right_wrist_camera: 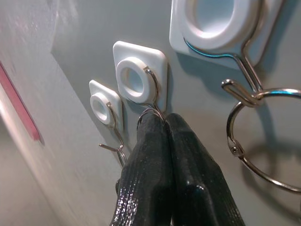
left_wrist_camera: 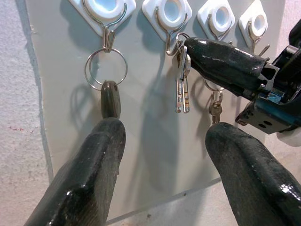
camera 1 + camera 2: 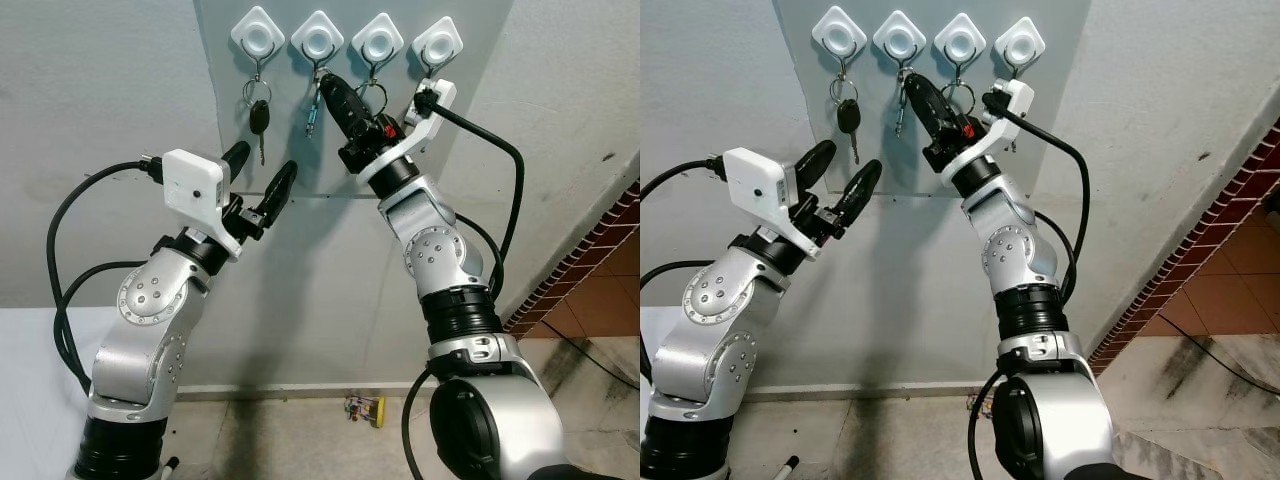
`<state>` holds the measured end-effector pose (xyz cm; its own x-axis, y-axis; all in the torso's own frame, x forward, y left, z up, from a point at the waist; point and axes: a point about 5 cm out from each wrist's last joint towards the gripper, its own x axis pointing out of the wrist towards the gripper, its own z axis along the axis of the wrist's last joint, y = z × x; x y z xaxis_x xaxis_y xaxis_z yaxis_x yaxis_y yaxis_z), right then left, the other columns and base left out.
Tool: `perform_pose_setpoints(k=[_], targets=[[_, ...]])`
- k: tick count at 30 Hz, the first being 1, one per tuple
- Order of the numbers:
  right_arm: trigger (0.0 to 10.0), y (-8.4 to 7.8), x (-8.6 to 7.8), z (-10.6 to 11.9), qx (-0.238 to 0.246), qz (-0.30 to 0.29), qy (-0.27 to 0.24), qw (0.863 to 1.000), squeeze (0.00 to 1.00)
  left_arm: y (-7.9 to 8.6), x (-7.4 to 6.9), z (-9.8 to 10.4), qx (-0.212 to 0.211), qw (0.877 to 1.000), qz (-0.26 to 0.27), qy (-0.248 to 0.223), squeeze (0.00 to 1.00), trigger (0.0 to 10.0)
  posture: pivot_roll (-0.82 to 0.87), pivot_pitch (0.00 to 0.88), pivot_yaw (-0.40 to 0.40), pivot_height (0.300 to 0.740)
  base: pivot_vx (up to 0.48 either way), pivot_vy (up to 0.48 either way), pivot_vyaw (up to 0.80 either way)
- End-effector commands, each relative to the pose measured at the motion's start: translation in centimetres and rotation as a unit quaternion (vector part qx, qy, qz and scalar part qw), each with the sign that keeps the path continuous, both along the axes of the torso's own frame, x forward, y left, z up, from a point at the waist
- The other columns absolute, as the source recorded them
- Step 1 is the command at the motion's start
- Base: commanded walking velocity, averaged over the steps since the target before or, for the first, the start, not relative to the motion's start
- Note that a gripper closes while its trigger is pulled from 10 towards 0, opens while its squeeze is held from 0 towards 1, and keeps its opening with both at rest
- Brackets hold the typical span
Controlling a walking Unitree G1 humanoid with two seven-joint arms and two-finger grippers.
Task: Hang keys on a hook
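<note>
Four white hooks sit in a row on a grey panel (image 3: pixel 215 80) on the wall. A black car key (image 3: pixel 259 118) hangs by its ring from the first hook (image 3: pixel 258 35). At the second hook (image 3: pixel 318 38) my right gripper (image 3: pixel 325 85) is shut on the ring of a small bunch of keys (image 2: pixel 182 89), which dangles below the hook's wire. In the right wrist view the shut fingertips (image 1: pixel 150 122) touch that hook (image 1: pixel 141 80). The third hook (image 3: pixel 378 40) carries a ring with a key. My left gripper (image 3: pixel 266 160) is open, just below the car key (image 2: pixel 111 96), holding nothing.
My right wrist camera (image 3: pixel 432 105) and its black cable cover the fourth hook's lower part. A brick wall (image 3: pixel 600 260) runs along the right. A small colourful object (image 3: pixel 366 408) lies on the floor by the wall. A white surface (image 3: pixel 30 380) is at lower left.
</note>
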<state>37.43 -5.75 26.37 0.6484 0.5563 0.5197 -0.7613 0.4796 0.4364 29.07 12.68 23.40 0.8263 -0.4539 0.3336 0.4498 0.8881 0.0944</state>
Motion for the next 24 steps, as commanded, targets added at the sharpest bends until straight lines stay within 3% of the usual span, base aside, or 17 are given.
perform_pose_setpoints(k=[1, 11, 24], targets=[[10.0, -0.08, 0.29, -1.03, -0.03, -0.009, 0.027, 0.999, 0.0, 0.19, 0.02, 0.27, 0.0, 1.0, 0.005, -0.001, 0.0, 10.0, -0.06, 0.084, -0.019, 0.74, 0.0, 0.0, 0.0], [10.0, -0.08, -0.03, -1.46, -0.086, -0.021, 0.004, 0.996, 0.0, 0.28, 0.06, 0.35, -0.004, 1.0, 0.007, 0.001, 0.0, 10.0, -0.07, 0.089, -0.019, 0.74, 0.0, 0.0, 0.0], [10.0, 0.18, -0.55, -1.14, -0.099, -0.015, -0.018, 0.995, 0.0, 0.36, -0.05, 0.31, -0.007, 1.0, 0.009, 0.003, 0.0, 10.0, -0.07, 0.09, -0.021, 0.74, 0.0, 0.0, 0.0]])
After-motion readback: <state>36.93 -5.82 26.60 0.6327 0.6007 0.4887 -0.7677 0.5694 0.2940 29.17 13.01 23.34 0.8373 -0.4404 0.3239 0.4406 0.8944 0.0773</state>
